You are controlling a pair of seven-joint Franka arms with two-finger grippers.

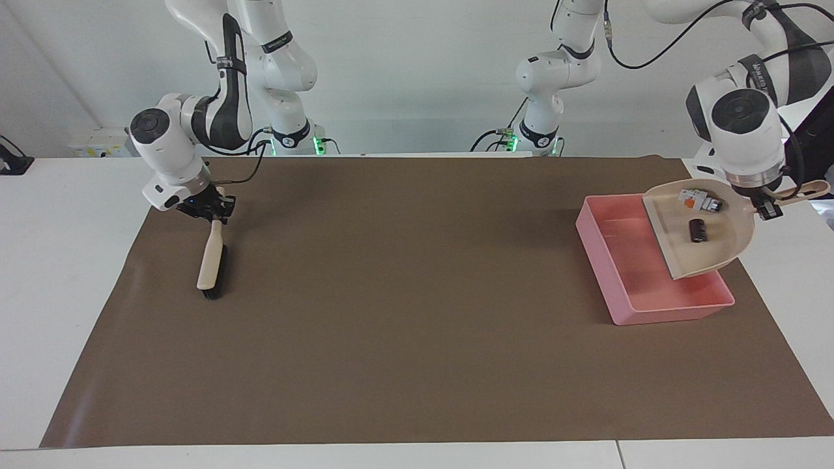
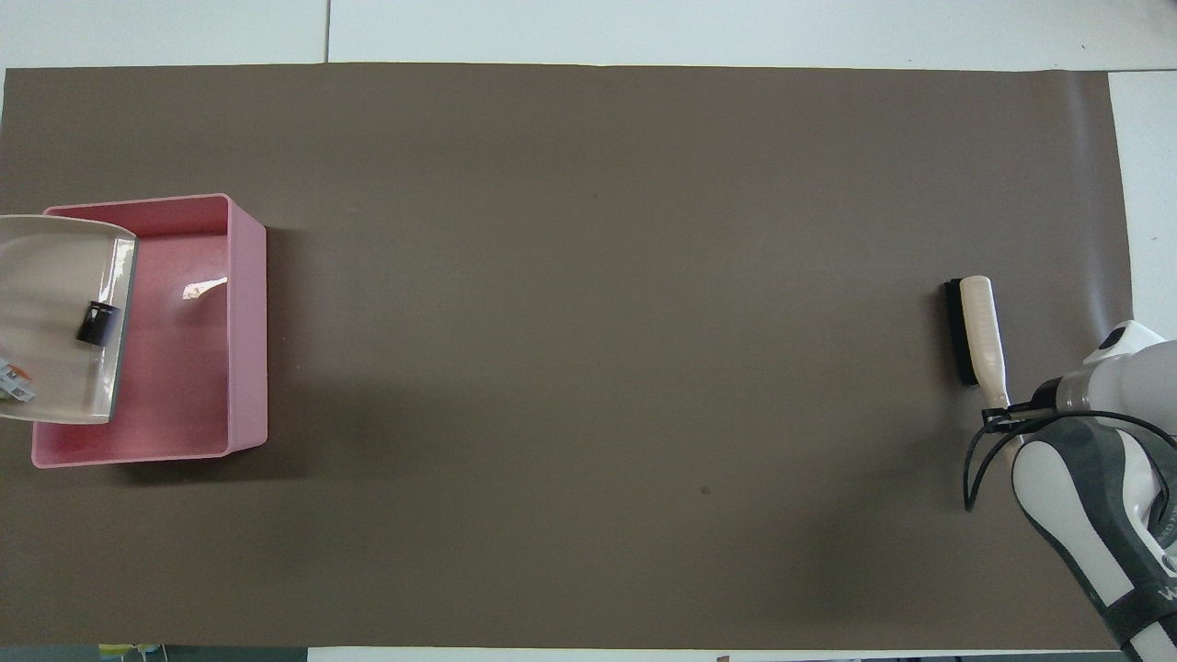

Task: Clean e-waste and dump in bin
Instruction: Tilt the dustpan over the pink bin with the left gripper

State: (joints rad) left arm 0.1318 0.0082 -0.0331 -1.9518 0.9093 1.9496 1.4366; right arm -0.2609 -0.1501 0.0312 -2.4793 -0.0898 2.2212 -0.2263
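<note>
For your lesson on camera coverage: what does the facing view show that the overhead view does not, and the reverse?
Only the facing view shows both arm bases and the left gripper shut on the dustpan handle. The overhead view shows nothing that the facing view lacks. Both show the pink bin, the black block and white part in the dustpan, and the brush that the right gripper holds.
</note>
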